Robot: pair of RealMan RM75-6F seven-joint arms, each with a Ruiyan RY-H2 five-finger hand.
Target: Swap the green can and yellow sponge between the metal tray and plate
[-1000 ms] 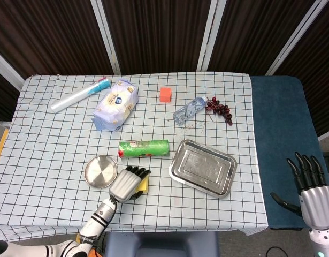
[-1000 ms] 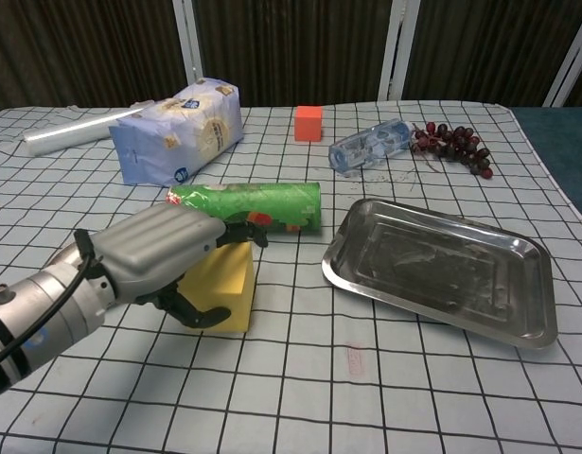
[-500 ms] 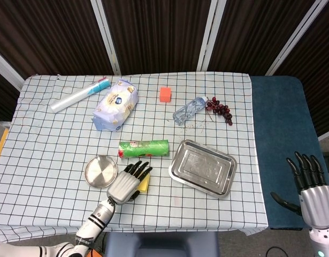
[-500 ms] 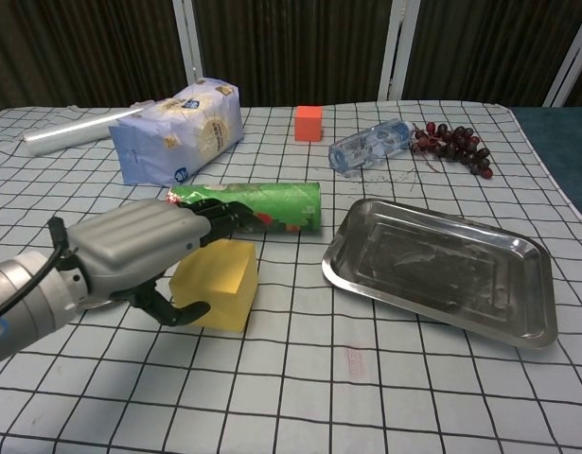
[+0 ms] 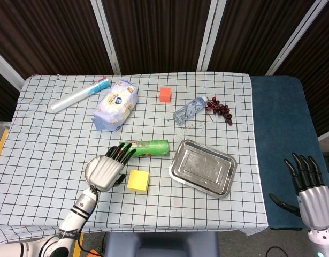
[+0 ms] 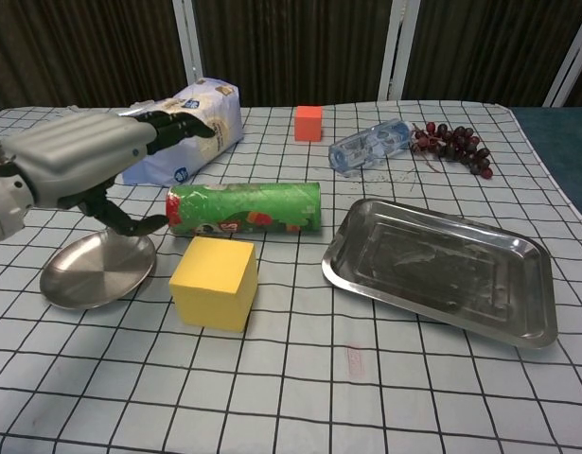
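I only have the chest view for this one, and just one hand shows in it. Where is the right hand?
Observer: The head view shows the right hand off the right side of the table, over the blue surface. Its fingers are spread and it holds nothing.
Operator: Is the left hand blocking anything from me?
Observer: Yes. A clear roll lies near the table's far left corner, beside the white bag.
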